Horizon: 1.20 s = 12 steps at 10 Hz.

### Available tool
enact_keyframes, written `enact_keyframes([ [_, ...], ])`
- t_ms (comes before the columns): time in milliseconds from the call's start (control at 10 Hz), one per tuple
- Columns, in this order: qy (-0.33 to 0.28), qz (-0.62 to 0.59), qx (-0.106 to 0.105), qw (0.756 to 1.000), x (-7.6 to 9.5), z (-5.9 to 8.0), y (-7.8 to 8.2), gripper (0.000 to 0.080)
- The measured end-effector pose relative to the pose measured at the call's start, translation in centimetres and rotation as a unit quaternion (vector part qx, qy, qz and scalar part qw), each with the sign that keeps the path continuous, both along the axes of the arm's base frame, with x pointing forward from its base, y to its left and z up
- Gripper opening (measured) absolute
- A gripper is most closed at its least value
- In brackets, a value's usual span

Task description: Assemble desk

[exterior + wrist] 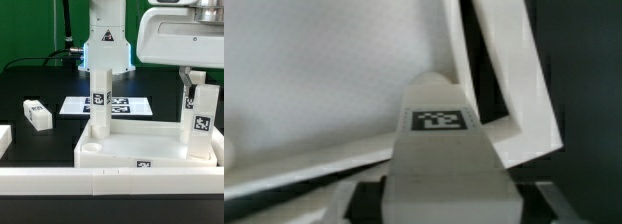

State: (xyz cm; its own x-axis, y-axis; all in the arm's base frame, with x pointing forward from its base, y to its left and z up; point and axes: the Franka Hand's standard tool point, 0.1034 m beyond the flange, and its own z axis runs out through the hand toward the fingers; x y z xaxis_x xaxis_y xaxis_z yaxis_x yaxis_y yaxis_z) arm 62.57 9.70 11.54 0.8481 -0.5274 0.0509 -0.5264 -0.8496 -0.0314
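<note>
White tabletop, white legs with black-and-white square-patterned tags, black table, white marker board with black tags.

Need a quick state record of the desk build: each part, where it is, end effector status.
tabletop: white plastic rectangular tray-like tabletop, flat on black table
leg 1: white square post leg, upright in tabletop corner, exterior view's left
leg 2: second white square post leg, upright at corner on exterior view's right; seating unclear
leg 3: third white square post leg, lying loose on table
end effector: closed on leg 2's top
marker board: behind tabletop
</note>
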Motion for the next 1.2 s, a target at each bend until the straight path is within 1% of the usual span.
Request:
enact_keyframes([
  [100,0.0,-0.039,0.004,0.999,0.01,0.01,-0.05,0.0287],
  [300,0.003,-0.188,0.024,0.982,-0.01,-0.1,0.05,0.0287],
  [400,0.003,-0.216,0.026,0.976,-0.03,-0.14,0.09,0.0287],
  [500,0.007,-0.287,0.029,0.957,-0.16,-0.31,0.34,0.0287],
  [700,0.008,-0.334,0.031,0.942,-0.13,-0.31,0.31,0.0287],
  [800,0.008,-0.345,0.031,0.938,-0.13,-0.31,0.33,0.0288],
  [900,0.008,-0.336,0.031,0.941,-0.13,-0.31,0.32,0.0288],
  [1000,0.008,-0.321,0.03,0.947,-0.13,-0.31,0.32,0.0514],
  [1100,0.009,-0.302,0.028,0.953,-0.2,-0.32,0.32,0.0514],
  [1200,0.01,-0.25,0.024,0.968,-0.24,-0.31,0.27,0.0621],
])
